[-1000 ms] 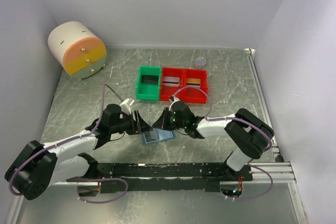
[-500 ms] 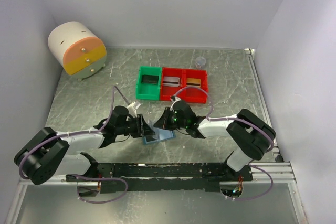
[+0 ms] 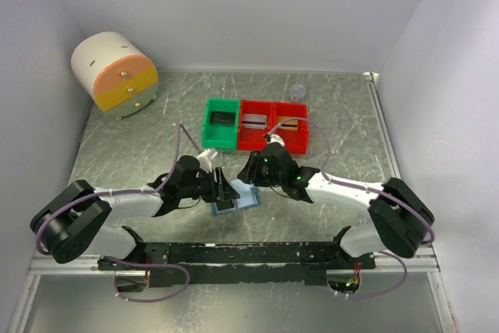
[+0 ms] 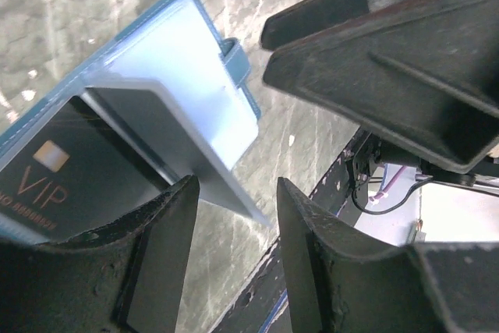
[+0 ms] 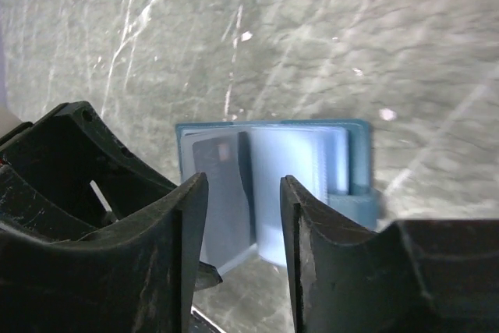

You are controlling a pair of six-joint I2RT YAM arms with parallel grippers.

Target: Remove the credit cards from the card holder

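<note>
Lying open, lower centre of top view: flat blue-grey two-panel card holder [image 3: 236, 199], dark VIP credit card [image 4: 70, 185] pocketed inside. Likely thin, stiff, slick; pinch exposed edge. Part-open, empty: left gripper [image 4: 236, 193], right gripper [image 5: 243, 193].

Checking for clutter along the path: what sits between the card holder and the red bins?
The right gripper, jaws apart, sits between the card holder and the red bins; the top view shows it.

A cream drawer unit [image 3: 115, 74] with orange and yellow fronts sits at the table's [image 3: 343, 130] far-left corner. Mid-table, a green bin [image 3: 209, 126] touches red bins [image 3: 257, 104]. A small clear cup [image 3: 296, 91] stands near the far edge.
</note>
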